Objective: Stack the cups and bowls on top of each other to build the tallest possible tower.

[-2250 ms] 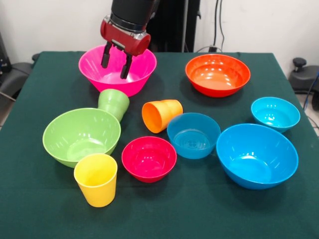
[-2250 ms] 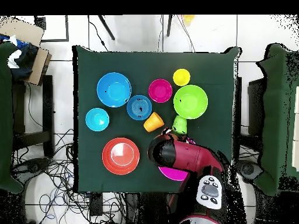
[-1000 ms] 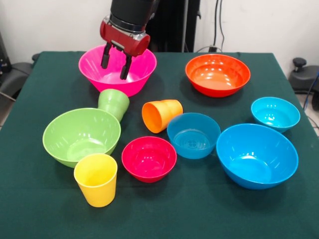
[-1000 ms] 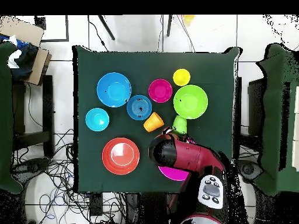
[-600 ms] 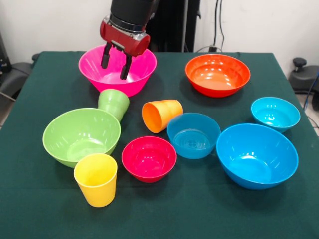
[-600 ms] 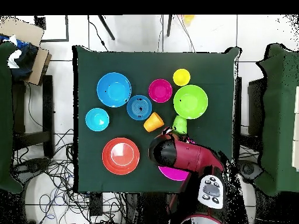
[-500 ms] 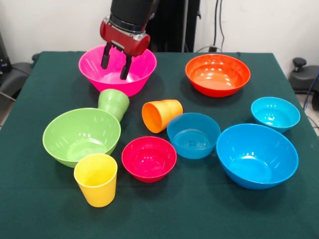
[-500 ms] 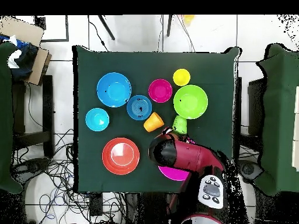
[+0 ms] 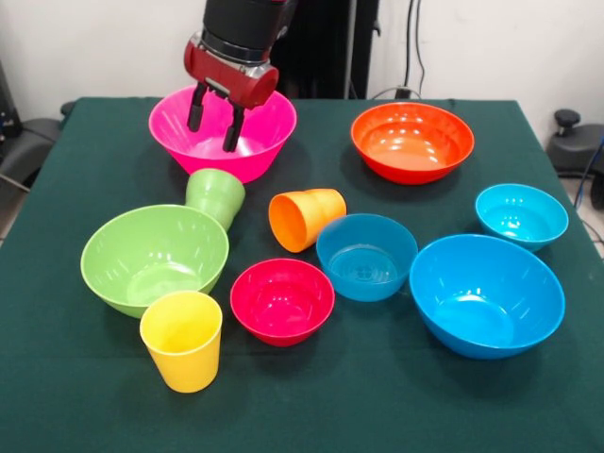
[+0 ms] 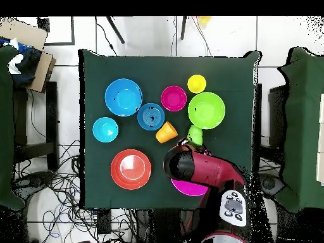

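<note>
Hand (image 9: 213, 121) open and empty, its two dark fingers (image 9: 196, 108) spread and pointing down, hangs above the pink bowl (image 9: 255, 142) at the far left of the green worktop (image 9: 377, 396), the fingertips inside the rim's outline but apparently clear of the plastic. Nothing is stacked yet: every cup and bowl sits alone. Just in front of the pink bowl the green cup (image 9: 215, 195) lies tipped, its mouth toward the pink bowl and its base hidden behind the rim of the light green bowl (image 9: 151, 253), so its long axis runs from the far side toward the near left. Beside it the orange cup (image 9: 304, 217) lies on its side, long axis across the worktop, mouth facing the left and slightly toward the camera, its base close to the mid-sized blue bowl (image 9: 366, 255). The yellow cup (image 9: 182, 340) alone stands upright, mouth up, at the near left. The red bowl (image 9: 282, 300), large blue bowl (image 9: 486, 294), small cyan bowl (image 9: 521, 215) and orange bowl (image 9: 411, 142) rest open side up. Risks from here, as a judgement: glossy, thin bowl walls could slip from a two-finger pinch, a descent on the pink bowl's rim could tilt or flip it, and any sweep toward the lying cups could set them rolling into neighbours.
</note>
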Robot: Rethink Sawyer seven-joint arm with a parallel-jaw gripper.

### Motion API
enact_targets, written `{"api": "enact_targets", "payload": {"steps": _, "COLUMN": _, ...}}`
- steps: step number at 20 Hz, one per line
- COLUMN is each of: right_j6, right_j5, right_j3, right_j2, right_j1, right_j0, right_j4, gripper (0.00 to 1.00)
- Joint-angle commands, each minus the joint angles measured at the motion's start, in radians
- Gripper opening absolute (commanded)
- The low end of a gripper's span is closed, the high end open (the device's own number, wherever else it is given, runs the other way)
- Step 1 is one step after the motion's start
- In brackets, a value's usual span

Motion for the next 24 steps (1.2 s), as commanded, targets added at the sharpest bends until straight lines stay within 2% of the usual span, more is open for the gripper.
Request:
{"api": "enact_targets", "payload": {"steps": 1, "right_j6": 0.003, "right_j5": 0.030, "right_j3": 0.032, "right_j2": 0.130, "right_j1": 0.041, "right_j0": -0.012, "right_j4": -0.070, "gripper": 1.00}}
{"api": "enact_targets", "payload": {"steps": 15, "right_j6": 0.004, "right_j5": 0.028, "right_j3": 0.017, "right_j2": 0.137, "right_j1": 0.049, "right_j0": -0.025, "right_j4": -0.088, "gripper": 1.00}}
{"api": "enact_targets", "payload": {"steps": 24, "right_j6": 0.022, "right_j5": 0.036, "right_j3": 0.022, "right_j2": 0.142, "right_j1": 0.047, "right_j0": -0.028, "right_j4": -0.075, "gripper": 1.00}}
